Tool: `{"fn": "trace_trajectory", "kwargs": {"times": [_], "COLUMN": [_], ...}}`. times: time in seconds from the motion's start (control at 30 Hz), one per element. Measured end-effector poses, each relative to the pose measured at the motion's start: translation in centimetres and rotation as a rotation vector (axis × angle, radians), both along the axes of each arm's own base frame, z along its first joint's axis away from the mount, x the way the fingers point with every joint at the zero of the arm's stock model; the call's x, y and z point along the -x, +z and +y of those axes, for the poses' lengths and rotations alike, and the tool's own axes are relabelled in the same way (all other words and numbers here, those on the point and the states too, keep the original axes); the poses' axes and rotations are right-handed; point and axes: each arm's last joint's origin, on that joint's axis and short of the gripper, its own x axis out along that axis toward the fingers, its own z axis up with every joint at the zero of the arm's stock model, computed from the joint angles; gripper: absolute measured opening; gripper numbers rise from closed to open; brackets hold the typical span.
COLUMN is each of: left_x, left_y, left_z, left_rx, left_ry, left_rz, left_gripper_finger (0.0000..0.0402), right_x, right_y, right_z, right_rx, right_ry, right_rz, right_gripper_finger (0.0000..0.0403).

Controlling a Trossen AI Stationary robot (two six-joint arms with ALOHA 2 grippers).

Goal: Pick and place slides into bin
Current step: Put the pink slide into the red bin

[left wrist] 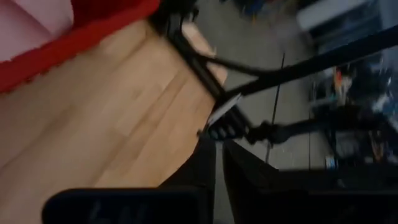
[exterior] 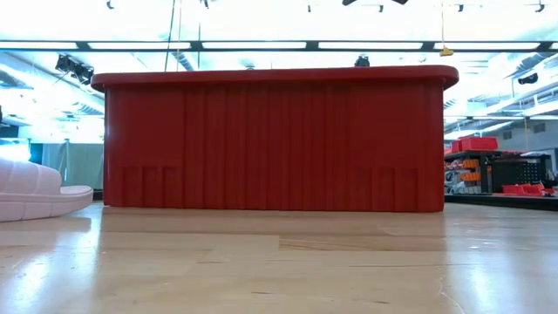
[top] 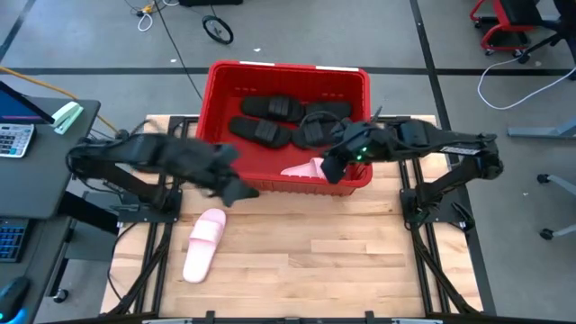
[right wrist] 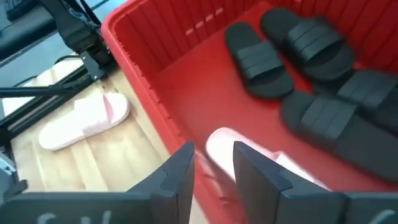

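From above, the right gripper [top: 335, 168] hangs over the near wall of the red bin [top: 220, 76], a pink slide [top: 304, 168] just beside it. The left gripper [top: 236, 191] sits outside that wall; a second pink slide [top: 203, 243] lies on the table [top: 342, 261] near it.

At table height, only the bin wall and a pink toe show.

The left wrist view, blurred, shows fingers [left wrist: 202, 165] seemingly pressed together, empty.

The right wrist view shows fingers [right wrist: 177, 168] apart, gripping nothing, the pink slide beneath and four black slides [right wrist: 258, 59] beyond.
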Motion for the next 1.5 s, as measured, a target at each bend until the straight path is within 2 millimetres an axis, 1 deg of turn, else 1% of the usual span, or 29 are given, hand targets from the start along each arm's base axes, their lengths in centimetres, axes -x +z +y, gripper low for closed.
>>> {"fn": "trace_trajectory", "kwargs": {"times": [0.13, 0.2, 0.27, 0.33, 0.43, 0.5, 0.6, 0.67, 0.8, 0.93, 1.03, 1.13, 1.23, 1.33, 1.43, 1.5], "left_x": [4.5, 6.7, 8.7, 10.2, 11.3, 11.3, 10.6, 9.9, 8.2, 7.3, 7.1, 7.4, 7.9, 8.4, 9.2, 9.8], "left_y": [2.2, 2.7, 2.5, 1.9, 0.2, -1.3, -4.5, -7.2, -13.2, -18.6, -21.6, -23.3, -24.1, -24.3, -24.6, -24.7], "left_z": [-2.0, -2.6, -3.2, -3.7, -4.7, -5.8, -7.5, -8.8, -11.2, -12.4, -12.7, -12.6, -12.5, -12.6, -12.4, -12.2], "left_rx": [-0.028, -0.052, -0.100, -0.147, -0.151, -0.114, -0.076, -0.029, 0.097, 0.200, 0.232, 0.254, 0.270, 0.262, 0.211, 0.142], "left_ry": [0.096, 0.159, 0.231, 0.317, 0.457, 0.526, 0.610, 0.660, 0.757, 0.786, 0.761, 0.707, 0.646, 0.579, 0.510, 0.456], "left_rz": [-0.120, -0.145, -0.135, -0.110, -0.112, -0.142, -0.188, -0.220, -0.314, -0.319, -0.242, -0.080, 0.151, 0.377, 0.599, 0.715], "left_gripper_finger": [0.0038, 0.0037, 0.0033, 0.0029, 0.0023, 0.0021, 0.0022, 0.0026, 0.0033, 0.0031, 0.0018, 0.0005, 0.0009, 0.0014, 0.0007, 0.0005], "right_x": [-1.2, -1.6, -1.8, -2.0, -2.1, -2.0, -1.8, -1.7, -1.5, -1.5, -1.5, -1.5, -1.4, -1.3, -1.3, -1.3], "right_y": [-1.0, -1.4, -1.7, -2.0, -2.2, -2.2, -2.1, -2.1, -1.9, -1.9, -1.9, -1.9, -2.0, -2.1, -2.1, -2.1], "right_z": [1.5, 2.4, 3.3, 4.3, 5.7, 6.3, 6.8, 6.9, 6.8, 6.8, 6.8, 6.7, 6.7, 6.7, 6.7, 6.7], "right_rx": [-0.037, -0.060, -0.084, -0.089, -0.099, -0.099, -0.082, -0.061, -0.033, 0.012, 0.040, 0.042, 0.050, 0.056, 0.056, 0.056], "right_ry": [0.014, 0.023, 0.029, 0.053, 0.087, 0.108, 0.134, 0.153, 0.180, 0.224, 0.248, 0.250, 0.256, 0.260, 0.260, 0.260], "right_rz": [0.024, 0.031, 0.032, 0.041, 0.048, 0.048, 0.049, 0.053, 0.054, 0.069, 0.078, 0.080, 0.096, 0.116, 0.116, 0.116], "right_gripper_finger": [0.0116, 0.0116, 0.0116, 0.0116, 0.0116, 0.0116, 0.0116, 0.0116, 0.0116, 0.0116, 0.0116, 0.0116, 0.0116, 0.0116, 0.0116, 0.0116]}}
